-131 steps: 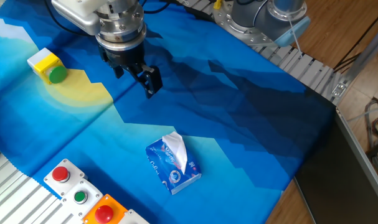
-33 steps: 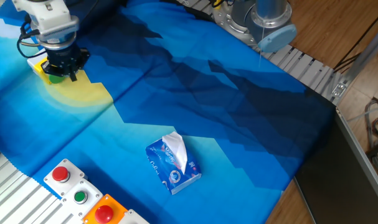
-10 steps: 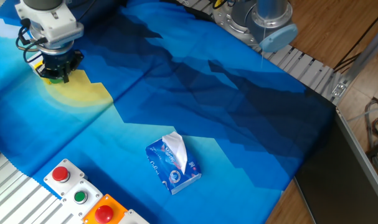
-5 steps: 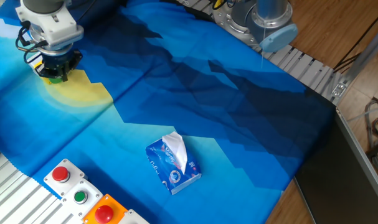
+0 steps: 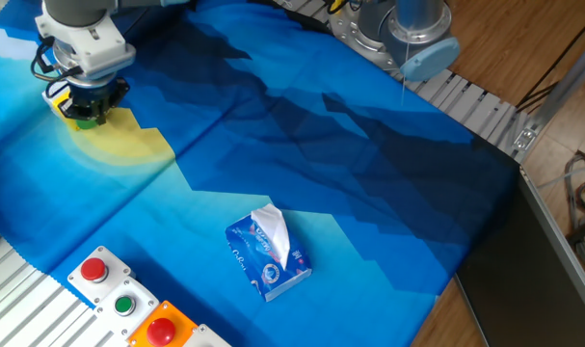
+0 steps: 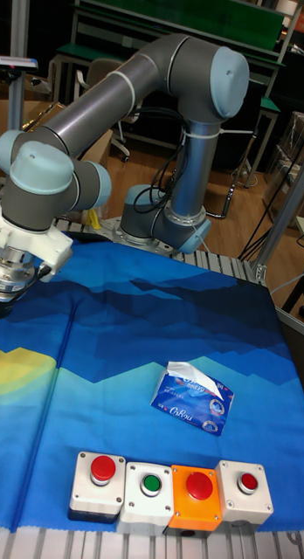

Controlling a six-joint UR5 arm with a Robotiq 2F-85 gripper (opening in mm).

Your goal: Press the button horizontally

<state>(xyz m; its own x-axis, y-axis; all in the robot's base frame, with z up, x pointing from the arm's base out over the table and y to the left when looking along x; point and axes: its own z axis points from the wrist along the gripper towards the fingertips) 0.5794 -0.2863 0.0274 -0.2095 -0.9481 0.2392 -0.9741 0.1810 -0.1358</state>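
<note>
Fixed view first: a blue cloth (image 5: 302, 183) with a pale yellow patch covers the table. At about ten o'clock in the picture, near the far left edge, the gripper (image 5: 88, 108) hangs from the arm's white wrist and reaches straight down onto the button (image 5: 83, 122), of which only a sliver of green shows under the black fingers. A bit of its yellow box (image 5: 54, 99) peeks out at the gripper's nine o'clock side. The fingers cover nearly all of the button, and they are closed. Well apart, near six o'clock, lies a blue tissue pack (image 5: 268, 253) with a white tissue poking up. At seven o'clock, along the near edge, sit other button boxes: a red button (image 5: 93, 269), a small green button (image 5: 124, 306) and another red one (image 5: 160, 331).

Tall fixed view: the large grey arm (image 6: 126, 96) sweeps from its base at twelve o'clock across to nine o'clock, where the wrist runs off the left edge. Part of the gripper shows here, but not the yellow box. The tissue pack (image 6: 192, 399) lies near the centre, and four button boxes (image 6: 171, 493) line the six o'clock edge.

To press well, I judge the push should run level with the table, straight along the button's axis and into its green face. It should be gentle, since the light box may slide or tip on the cloth.
</note>
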